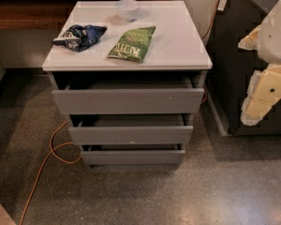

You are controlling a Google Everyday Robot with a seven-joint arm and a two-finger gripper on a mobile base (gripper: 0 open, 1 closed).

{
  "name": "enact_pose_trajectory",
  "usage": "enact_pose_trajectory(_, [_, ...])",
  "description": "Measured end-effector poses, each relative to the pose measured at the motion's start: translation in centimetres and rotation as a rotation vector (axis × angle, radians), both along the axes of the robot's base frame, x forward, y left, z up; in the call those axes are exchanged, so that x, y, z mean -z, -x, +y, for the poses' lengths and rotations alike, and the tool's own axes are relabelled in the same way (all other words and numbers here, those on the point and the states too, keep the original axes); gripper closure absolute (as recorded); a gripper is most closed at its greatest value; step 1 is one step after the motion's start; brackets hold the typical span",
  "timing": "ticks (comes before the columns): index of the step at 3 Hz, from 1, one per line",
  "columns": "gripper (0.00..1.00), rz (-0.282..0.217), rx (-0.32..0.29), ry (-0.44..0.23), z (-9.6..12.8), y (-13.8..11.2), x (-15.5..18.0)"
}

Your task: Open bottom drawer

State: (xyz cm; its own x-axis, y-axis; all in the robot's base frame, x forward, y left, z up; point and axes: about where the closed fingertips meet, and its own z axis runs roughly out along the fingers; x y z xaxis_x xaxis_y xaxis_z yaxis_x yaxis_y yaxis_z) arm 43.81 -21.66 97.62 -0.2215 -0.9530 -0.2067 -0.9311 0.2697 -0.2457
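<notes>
We find the plain flat grey bottom drawer (133, 157) lowest in the white-topped cabinet (178, 36), slightly out. The cream gripper (267, 83) hangs at the right edge; it is open. We advise hooking the drawer's top edge and pulling straight.

You're in what looks like an office break area or test bay: speckled hard floor (215, 186), orange cable (42, 168) trailing loose across it, wooden counter (23, 13) behind. White-topped drawer cabinet (178, 36) holds a green chip bag (131, 43), blue chip bag (79, 35) and white bowl (128, 9). Gripper (264, 95) sits at the right edge, in front of a dark cabinet (232, 74).
</notes>
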Motion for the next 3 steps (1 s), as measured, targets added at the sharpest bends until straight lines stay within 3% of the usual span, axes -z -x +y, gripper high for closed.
enact_pose_trajectory(2, [0.0, -0.006, -0.031, -0.003, 0.8, -1.0, 2.9])
enact_pose_trajectory(3, [0.0, -0.024, -0.07, -0.034, 2.0, -2.3, 7.7])
